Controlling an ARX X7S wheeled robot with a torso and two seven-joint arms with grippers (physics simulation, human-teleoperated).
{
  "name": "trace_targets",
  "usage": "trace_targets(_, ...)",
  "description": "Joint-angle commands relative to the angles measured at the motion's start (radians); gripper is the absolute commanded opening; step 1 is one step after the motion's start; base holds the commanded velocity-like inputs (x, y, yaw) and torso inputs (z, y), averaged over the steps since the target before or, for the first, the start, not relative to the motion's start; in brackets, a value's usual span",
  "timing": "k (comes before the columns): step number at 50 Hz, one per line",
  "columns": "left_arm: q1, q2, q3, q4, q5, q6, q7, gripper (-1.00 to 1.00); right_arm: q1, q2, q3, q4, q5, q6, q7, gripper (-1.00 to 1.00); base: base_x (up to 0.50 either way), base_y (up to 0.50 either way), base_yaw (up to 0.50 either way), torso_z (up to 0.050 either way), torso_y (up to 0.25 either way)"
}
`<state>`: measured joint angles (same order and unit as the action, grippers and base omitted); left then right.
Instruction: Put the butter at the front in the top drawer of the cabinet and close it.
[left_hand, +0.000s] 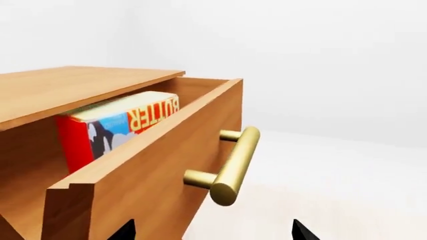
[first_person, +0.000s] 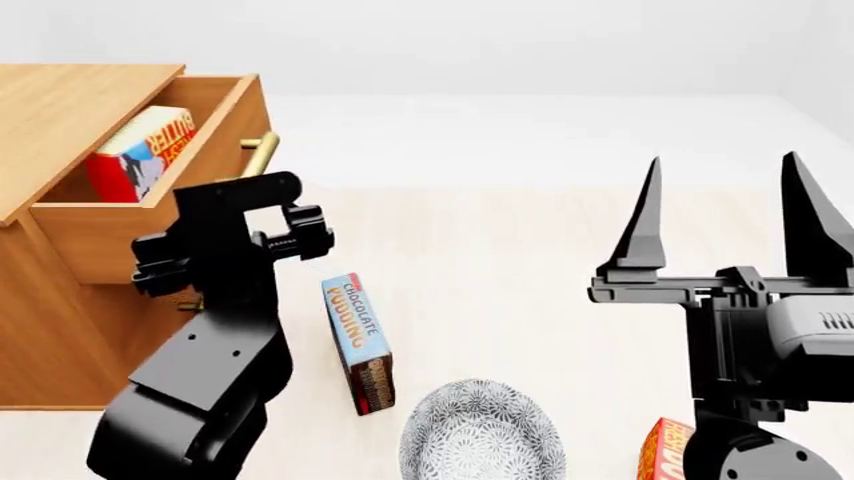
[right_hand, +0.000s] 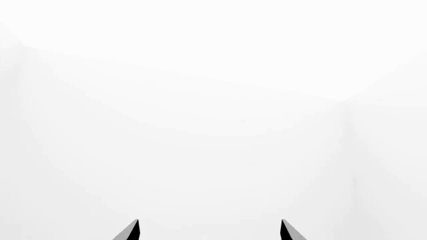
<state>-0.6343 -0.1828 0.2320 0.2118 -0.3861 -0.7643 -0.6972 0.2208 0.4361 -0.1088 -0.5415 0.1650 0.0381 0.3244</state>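
Right gripper (first_person: 721, 215) nearest, raised, prongs spread, grasping nothing | left gripper (left_hand: 213, 231) tips apart, empty, just before brass handle (left_hand: 233, 166) | butter (first_person: 142, 152) upright inside pulled-out top drawer (first_person: 147, 225) of cabinet (first_person: 60, 110) | second butter carton (first_person: 663, 450) at bottom edge | pudding box (first_person: 358, 340) beside patterned bowl (first_person: 481, 435)

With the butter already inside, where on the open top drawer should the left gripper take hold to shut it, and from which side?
Probably the brass bar handle on the front of the top drawer. It stands off the panel on two posts, leaving a gap for fingers. Come at it from the front, where the left gripper is, jaws open, straddling the bar. The butter sits below the rim, so it should not block closing.
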Motion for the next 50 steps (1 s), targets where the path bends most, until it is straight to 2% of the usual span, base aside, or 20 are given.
trace_targets(1, -0.035, -0.012, -0.024, -0.085, 0.03, 0.036, -0.026, 1.0, -0.008, 0.005, 0.002, -0.004, 0.003, -0.003, 0.002, 1.0, 0.0, 0.0, 0.0, 0.0, 0.0)
trace_targets(50, -0.179, -0.047, -0.077, -0.459, 0.137, 0.173, -0.127, 1.0, 0.012, 0.004, -0.015, 0.013, 0.001, 0.002, 0.012, 1.0, 0.0, 0.0, 0.0, 0.0, 0.0)
